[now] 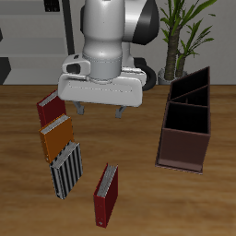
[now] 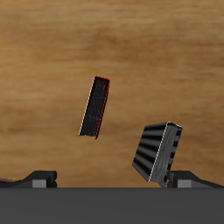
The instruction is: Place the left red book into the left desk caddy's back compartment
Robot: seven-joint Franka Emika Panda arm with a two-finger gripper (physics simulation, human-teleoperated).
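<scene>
My two-finger gripper hangs open & empty above the table w/ the slim crimson hardcover book near the front edge, well apart from the long dark-maroon three-section caddy; risk: grabbing the grey striped book beside it.

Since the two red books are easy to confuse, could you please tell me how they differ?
The right red book is brighter crimson, while the maroon book is darker. The right red book lies alone near the table's front edge, whereas the maroon book lies farther back, heading a row with the orange book and striped book. Both are slim, similar-sized hardcovers on the table, untouched by the claw.
</scene>
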